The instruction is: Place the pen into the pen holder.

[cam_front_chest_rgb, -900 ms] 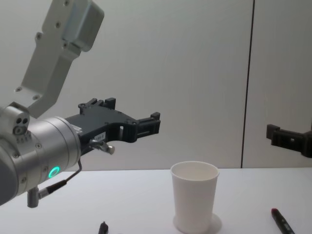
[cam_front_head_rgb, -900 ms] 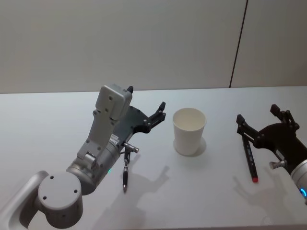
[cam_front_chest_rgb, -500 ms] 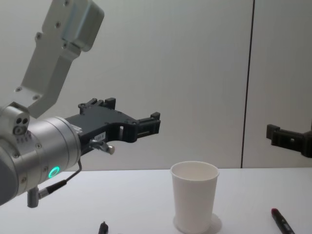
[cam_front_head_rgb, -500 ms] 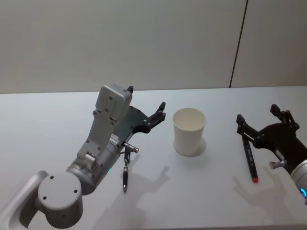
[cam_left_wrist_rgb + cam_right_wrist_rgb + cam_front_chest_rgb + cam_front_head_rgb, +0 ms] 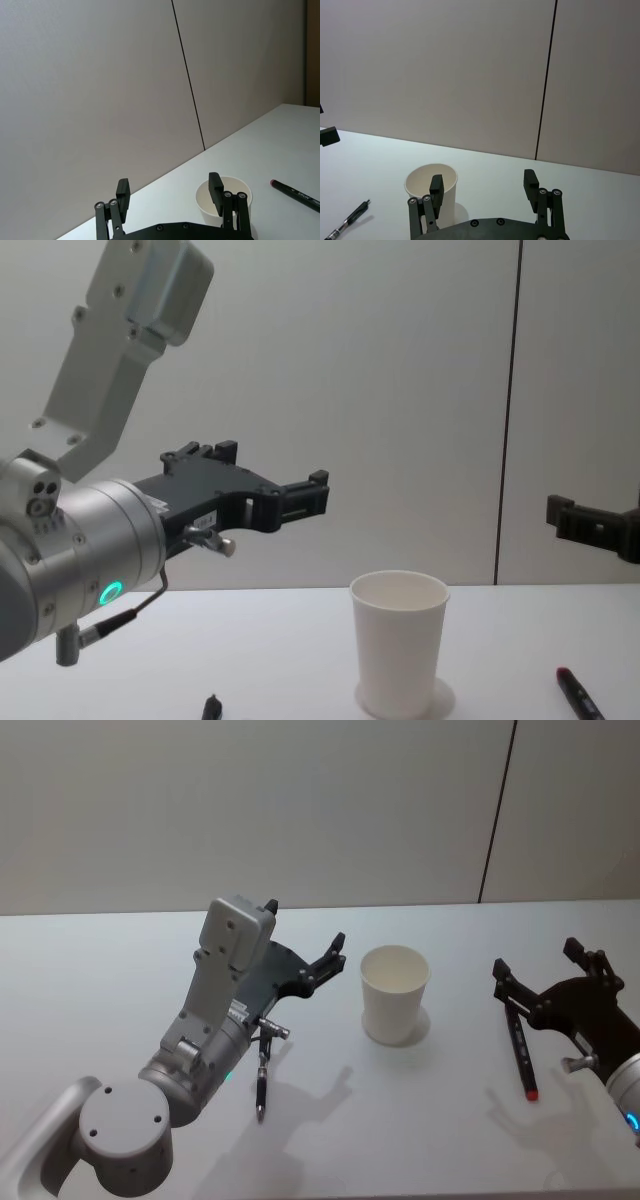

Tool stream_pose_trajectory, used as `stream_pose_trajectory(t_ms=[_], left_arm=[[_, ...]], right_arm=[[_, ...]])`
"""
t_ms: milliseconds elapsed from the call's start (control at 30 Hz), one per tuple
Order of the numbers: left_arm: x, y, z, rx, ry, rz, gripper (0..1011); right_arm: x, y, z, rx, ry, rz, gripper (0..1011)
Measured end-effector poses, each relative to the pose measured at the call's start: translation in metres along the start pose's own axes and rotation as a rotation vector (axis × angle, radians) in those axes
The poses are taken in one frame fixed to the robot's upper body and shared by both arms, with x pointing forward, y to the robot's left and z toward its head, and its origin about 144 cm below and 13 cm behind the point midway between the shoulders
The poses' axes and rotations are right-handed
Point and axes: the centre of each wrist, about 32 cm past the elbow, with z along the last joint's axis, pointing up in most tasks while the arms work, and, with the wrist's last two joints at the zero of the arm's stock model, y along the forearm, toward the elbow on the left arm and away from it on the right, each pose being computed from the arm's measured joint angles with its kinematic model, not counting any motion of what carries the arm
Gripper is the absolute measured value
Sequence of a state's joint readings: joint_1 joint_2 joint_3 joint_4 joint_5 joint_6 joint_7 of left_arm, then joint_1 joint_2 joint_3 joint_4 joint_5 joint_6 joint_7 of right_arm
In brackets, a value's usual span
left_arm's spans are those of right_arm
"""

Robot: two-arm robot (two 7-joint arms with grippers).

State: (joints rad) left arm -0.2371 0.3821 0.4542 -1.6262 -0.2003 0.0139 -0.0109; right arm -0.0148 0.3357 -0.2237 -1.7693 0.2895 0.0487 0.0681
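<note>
Red-tipped pen (image 5: 521,1058) flat on table (image 5: 420,1130), seemingly just below spread right hand (image 5: 535,957).

I get bright, even light; soft shadows lie on the table (image 5: 100,970) just nearer me than the left gripper (image 5: 305,922) and the right gripper (image 5: 535,956).

Silver arm (image 5: 215,1005), black tool (image 5: 169,189), seemingly teal light (image 5: 110,592)
</note>
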Motion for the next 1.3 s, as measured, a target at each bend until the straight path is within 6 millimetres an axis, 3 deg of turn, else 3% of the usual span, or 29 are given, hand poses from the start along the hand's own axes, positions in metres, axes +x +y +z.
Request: stream_pose_trajectory(t_ms=[1300], left_arm=[[0.0000, 0.0000, 0.0000, 0.000, 0.000, 0.000, 1000]], right_arm=[[-0.0009, 0.0029, -0.0013, -0.020, 0.004, -0.014, 1002]])
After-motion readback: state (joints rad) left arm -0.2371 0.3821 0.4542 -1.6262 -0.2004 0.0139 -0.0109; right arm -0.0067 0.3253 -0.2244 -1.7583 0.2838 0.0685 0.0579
